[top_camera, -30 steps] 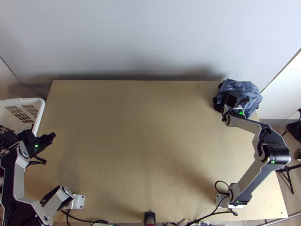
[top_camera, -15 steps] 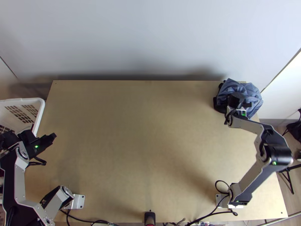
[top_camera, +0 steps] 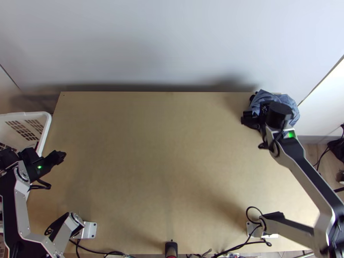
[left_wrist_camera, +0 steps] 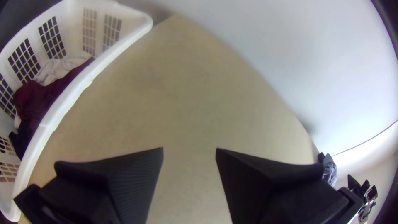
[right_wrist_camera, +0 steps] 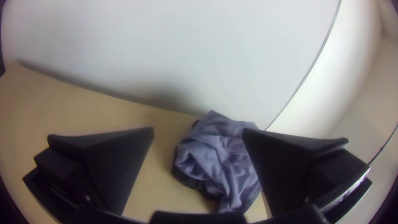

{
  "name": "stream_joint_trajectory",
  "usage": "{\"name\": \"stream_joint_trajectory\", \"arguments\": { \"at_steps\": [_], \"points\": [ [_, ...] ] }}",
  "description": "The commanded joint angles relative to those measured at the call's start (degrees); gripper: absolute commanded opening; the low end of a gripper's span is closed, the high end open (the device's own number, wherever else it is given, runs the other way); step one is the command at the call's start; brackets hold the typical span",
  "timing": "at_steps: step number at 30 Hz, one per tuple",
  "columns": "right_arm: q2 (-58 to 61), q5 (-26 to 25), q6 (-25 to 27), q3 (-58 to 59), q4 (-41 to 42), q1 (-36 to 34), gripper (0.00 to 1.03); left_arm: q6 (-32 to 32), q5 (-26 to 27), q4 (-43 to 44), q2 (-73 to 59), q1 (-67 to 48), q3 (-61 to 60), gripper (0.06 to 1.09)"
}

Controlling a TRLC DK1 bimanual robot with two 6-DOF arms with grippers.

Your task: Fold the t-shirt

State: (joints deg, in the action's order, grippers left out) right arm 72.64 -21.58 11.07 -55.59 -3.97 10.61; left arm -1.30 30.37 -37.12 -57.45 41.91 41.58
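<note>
Shirt (right_wrist_camera: 217,153) is bunched at the table's (top_camera: 163,163) far right corner, so right gripper (right_wrist_camera: 198,132) is there, jaws wide, probably backing off after letting go; left gripper (left_wrist_camera: 189,151), also wide, hangs by the basket (left_wrist_camera: 47,122), likely outta the way.

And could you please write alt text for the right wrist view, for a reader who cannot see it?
A bunched blue-grey cloth, dark along one edge, lies at a corner of a light wooden table near a pale wall. In the foreground, the robot's right hand has its two wide, flat black fingers apart.
</note>
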Motion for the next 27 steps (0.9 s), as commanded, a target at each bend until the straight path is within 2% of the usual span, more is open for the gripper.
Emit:
{"name": "stream_joint_trajectory", "arguments": {
  "at_steps": [1,3,9,14,22,25,27],
  "points": [
    [-12.3,0.2,-9.9,0.6,-17.1,3.9,0.99,0.2,0.5,-2.1,2.7,-0.1,0.2,0.94],
    [-14.6,0.3,-14.3,1.2,-20.8,3.9,0.99,0.3,1.0,-2.0,4.4,-0.2,-0.5,0.97],
    [-27.1,0.9,-23.6,8.7,-20.7,2.7,0.99,-1.2,2.4,0.6,16.0,-3.6,-5.1,1.00],
    [-37.0,1.3,-27.2,16.7,-19.9,-3.8,0.98,-7.1,2.3,9.1,26.7,-7.0,-11.6,1.00],
    [-56.1,8.0,-34.4,25.5,-17.0,-15.6,0.98,-18.5,0.8,29.5,44.0,-10.3,-26.6,0.99],
    [-60.6,9.3,-36.6,28.2,-13.2,-17.4,0.98,-19.4,0.9,31.8,49.3,-11.0,-29.7,1.00],
    [-63.1,9.3,-36.0,31.5,-9.1,-17.6,0.98,-21.6,0.9,33.6,55.9,-12.8,-32.2,0.99]
  ]
}}
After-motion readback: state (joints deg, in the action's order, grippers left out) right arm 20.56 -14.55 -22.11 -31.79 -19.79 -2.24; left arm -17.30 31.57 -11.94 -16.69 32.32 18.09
